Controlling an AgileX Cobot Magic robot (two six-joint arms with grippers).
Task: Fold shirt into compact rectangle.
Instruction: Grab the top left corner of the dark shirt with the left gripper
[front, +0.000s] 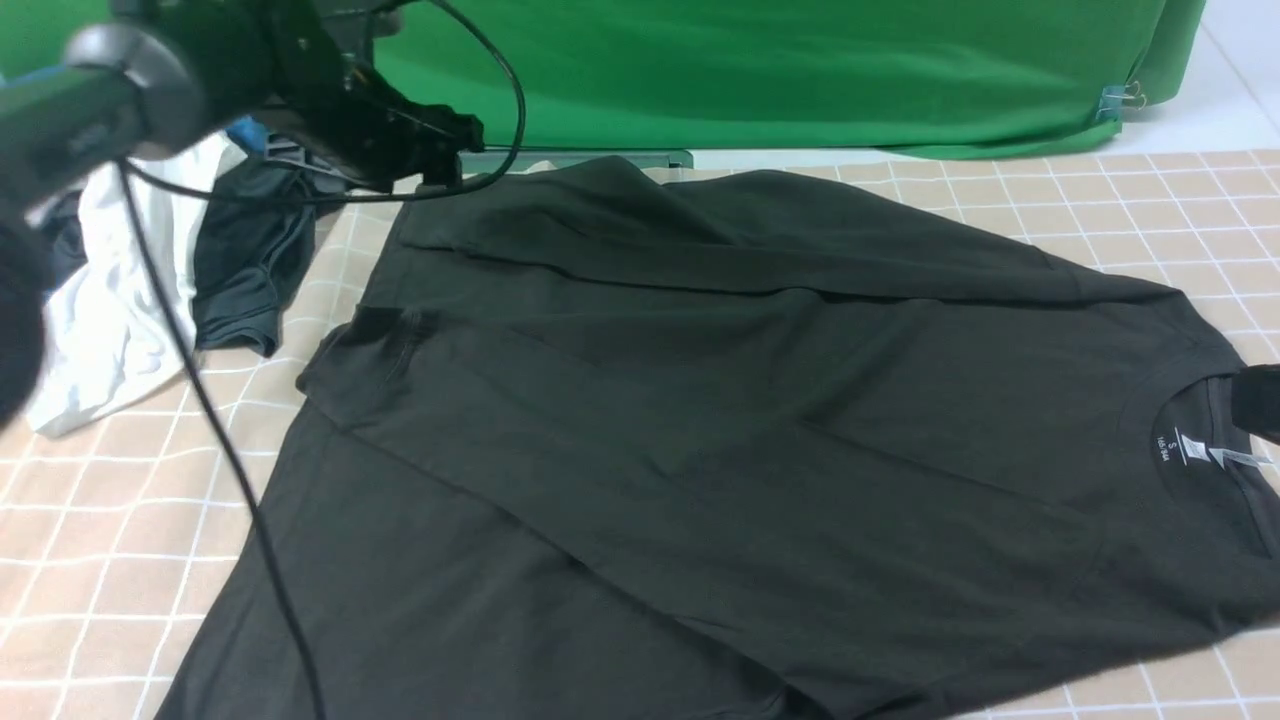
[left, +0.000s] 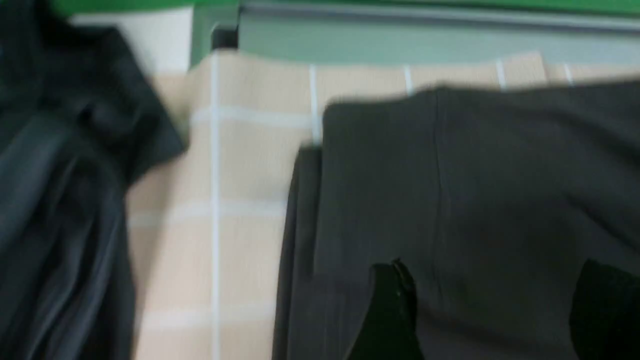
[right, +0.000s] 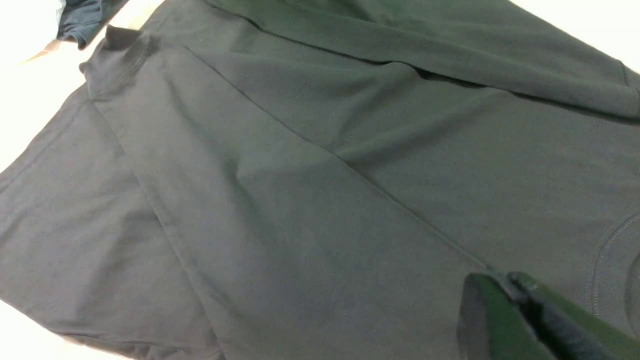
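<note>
Front view — dark shirt (front: 640, 440) spread wide — one side folded over.

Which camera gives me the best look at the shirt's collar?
The front view: the round collar lies open there, its inside label showing. The right wrist view catches only part of the collar's stitched curve at the picture's edge, with no label visible. The left wrist view doesn't show the collar.

Dark shirt (front: 900, 450), half-folded (rather creased)
</note>
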